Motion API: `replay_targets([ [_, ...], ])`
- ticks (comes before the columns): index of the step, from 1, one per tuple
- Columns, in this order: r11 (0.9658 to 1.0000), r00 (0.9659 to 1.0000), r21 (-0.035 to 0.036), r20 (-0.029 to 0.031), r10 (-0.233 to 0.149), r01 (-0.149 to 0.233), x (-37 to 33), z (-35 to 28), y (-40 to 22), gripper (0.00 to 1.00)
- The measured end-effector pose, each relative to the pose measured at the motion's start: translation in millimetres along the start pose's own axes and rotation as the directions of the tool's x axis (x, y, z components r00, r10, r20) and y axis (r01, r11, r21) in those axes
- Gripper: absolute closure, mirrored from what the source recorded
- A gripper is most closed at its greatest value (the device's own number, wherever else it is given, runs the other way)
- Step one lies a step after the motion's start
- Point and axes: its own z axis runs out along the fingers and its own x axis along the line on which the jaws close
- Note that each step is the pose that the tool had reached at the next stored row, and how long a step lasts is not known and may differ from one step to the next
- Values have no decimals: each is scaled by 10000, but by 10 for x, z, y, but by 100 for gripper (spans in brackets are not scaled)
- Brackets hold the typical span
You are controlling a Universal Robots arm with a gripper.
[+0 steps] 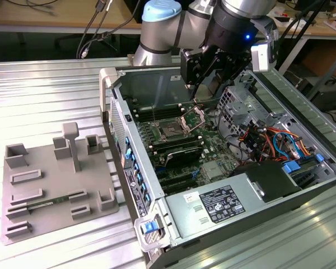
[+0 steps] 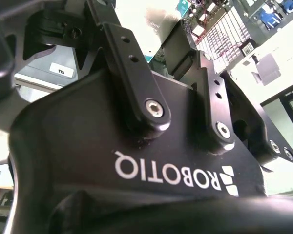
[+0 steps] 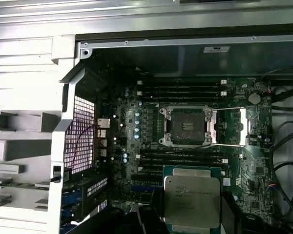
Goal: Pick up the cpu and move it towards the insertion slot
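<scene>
Ribbed metal worktop point(image 1: 45, 95), benches and cables in the room behind at the exterior view's top edge. Open computer case point(image 1: 302, 185) fills right half of the exterior view; grey tray point(image 1: 56, 190) with raised blocks sits lower left, just beside the case wall. Arm point(image 1: 168, 28) reaches in from the top, pincer point(image 1: 204, 84) hanging over the board inside the case. First wrist view adds what the exterior hides: cpu point(image 3: 192, 201) at bottom centre, clamped between dark fingers point(image 3: 158, 204), metal top facing the camera. Insertion slot point(image 3: 187, 126) mid-frame, bracket swung aside, near the cpu but apart. Memory slots point(image 3: 180, 158) lie between. Second wrist view: pincer body point(image 2: 136, 146) close up.
</scene>
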Motion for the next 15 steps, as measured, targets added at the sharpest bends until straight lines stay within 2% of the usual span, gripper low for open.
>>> replay_targets([
  [11,10000,10000,-1,0,0,0,-154,18,16,45],
  [15,10000,10000,0,0,0,0,-253,29,25,45],
])
